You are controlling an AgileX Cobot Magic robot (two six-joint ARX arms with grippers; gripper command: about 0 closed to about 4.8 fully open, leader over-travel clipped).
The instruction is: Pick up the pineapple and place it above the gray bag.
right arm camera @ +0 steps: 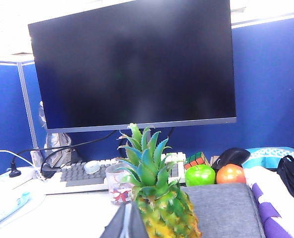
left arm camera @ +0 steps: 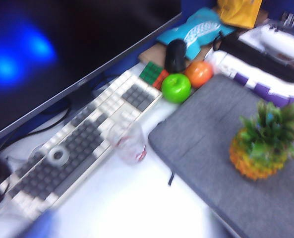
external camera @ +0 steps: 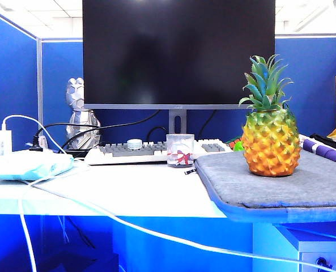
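Pineapple [external camera: 270, 141] standing upright on the gray bag [external camera: 281, 184], toward the bag's near edge in the exterior view, crown up, nothing touching it. Judged from that: placement done, only a clean retreat left.

Left gripper showing only as blurred fingertips at the left wrist view's lower edge; going by its wide setting, taken as spread apart and empty. Left wrist view looking down from well above, blurred, onto the pineapple [left arm camera: 263, 148] and the bag [left arm camera: 221, 148]. Right gripper showing only as a dark sliver [right arm camera: 126, 223] at the frame's lower edge, just beside the pineapple [right arm camera: 161, 208]; fingers together.

Risks from here:
- Tall, top-heavy fruit on soft padding; easily tipped by a brush from a passing arm.
- Bag's near edge overhanging the desk [external camera: 128, 190] edge; a topple that way likely to roll the pineapple off.
- Small clear cup [external camera: 180, 150] close to the bag's corner in front of the keyboard [external camera: 156, 150]; a low sweep could knock it.
- Green apple [left arm camera: 176, 88] and orange fruit [left arm camera: 199, 73] at the bag's far corner, free to roll if nudged.
- White cable [external camera: 128, 226] trailing off the desk's front edge, a snag hazard.
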